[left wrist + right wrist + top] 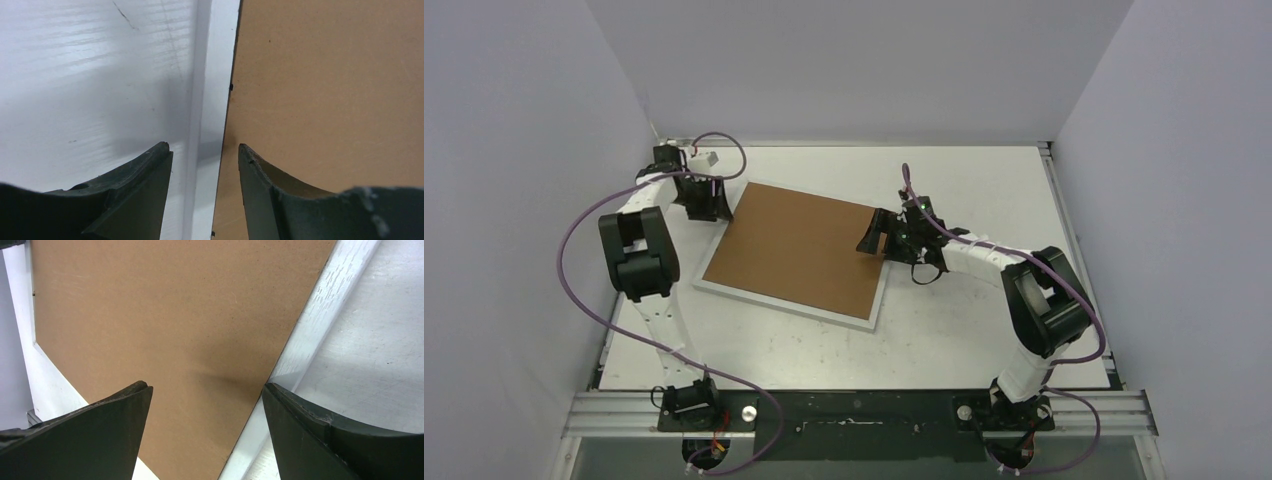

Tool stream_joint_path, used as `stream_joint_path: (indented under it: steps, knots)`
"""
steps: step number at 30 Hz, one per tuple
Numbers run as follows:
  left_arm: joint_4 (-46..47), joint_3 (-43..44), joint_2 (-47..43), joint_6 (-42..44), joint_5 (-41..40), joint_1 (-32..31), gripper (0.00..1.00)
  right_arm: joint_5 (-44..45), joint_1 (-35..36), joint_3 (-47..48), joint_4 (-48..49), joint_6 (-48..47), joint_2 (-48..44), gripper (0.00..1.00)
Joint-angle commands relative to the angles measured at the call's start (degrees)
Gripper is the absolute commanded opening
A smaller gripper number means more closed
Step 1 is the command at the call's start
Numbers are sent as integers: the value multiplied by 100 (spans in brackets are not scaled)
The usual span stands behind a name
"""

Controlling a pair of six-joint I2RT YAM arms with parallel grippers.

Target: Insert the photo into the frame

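Your left gripper hangs released astride the rim of the frame, lying on the bench under a brown backing board, the right gripper gapes above that board, and with the photo hidden, any nudge could skew it.

No text, label, brand, number or sign can be read in any view; the brown backing board, the white frame and the counter show only plain, unmarked surfaces
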Motion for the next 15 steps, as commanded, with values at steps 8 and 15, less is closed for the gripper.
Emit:
stream_joint_path:
  steps: [8,15]
  knots:
    - [-394,-94,259,-80,1119,15,45,-200,4,-185,403,195,-30,84]
    - [-357,-442,71,149,1020,-108,39,-472,-24,-154,740,408,-93,84]
